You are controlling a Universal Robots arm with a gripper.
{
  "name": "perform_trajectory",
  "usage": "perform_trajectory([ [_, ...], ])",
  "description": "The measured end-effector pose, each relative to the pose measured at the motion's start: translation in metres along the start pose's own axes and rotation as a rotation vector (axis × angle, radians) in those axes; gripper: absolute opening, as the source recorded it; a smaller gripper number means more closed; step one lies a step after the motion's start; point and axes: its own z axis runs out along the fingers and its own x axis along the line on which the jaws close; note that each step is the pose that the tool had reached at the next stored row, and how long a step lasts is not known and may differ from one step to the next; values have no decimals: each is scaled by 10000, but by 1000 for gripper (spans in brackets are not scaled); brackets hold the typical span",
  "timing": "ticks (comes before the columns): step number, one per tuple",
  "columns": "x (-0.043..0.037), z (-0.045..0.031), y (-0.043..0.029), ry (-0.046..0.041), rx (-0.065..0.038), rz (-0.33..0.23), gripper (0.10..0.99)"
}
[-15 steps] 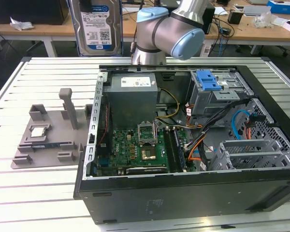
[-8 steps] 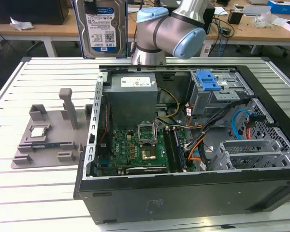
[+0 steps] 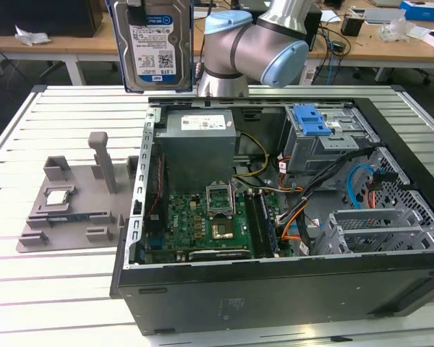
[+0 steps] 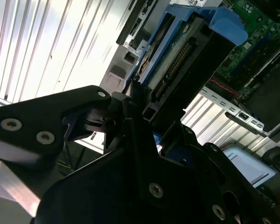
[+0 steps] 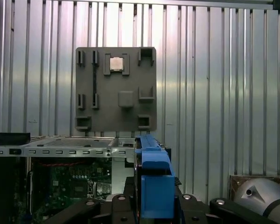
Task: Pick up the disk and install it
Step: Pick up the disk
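Note:
The disk (image 3: 158, 45), a silver hard drive with a blue-and-white label and blue side rails, hangs upright in the air above the table, over the back corner of the open computer case (image 3: 275, 289) on the exterior view's left. My gripper (image 3: 137, 6) is shut on its upper end. In the second wrist view the black fingers (image 4: 130, 126) clamp the disk (image 4: 177, 56), whose connector edge faces up toward the camera. In the first wrist view the disk's blue rail (image 5: 151, 182) stands edge-on between the gripper's black fingers (image 5: 123, 205).
The case lies open with the motherboard (image 3: 202, 217), power supply (image 3: 199, 141) and a grey drive cage with a blue latch (image 3: 312, 119). A grey fixture plate (image 3: 65, 210) on the exterior view's left carries a small silver chip (image 3: 58, 196). Desks stand behind.

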Motion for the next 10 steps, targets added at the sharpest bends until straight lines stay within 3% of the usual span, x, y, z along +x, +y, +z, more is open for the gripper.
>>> perform_trajectory([
  [10, 130, 0, -16, -1, 0, 0, 369],
])
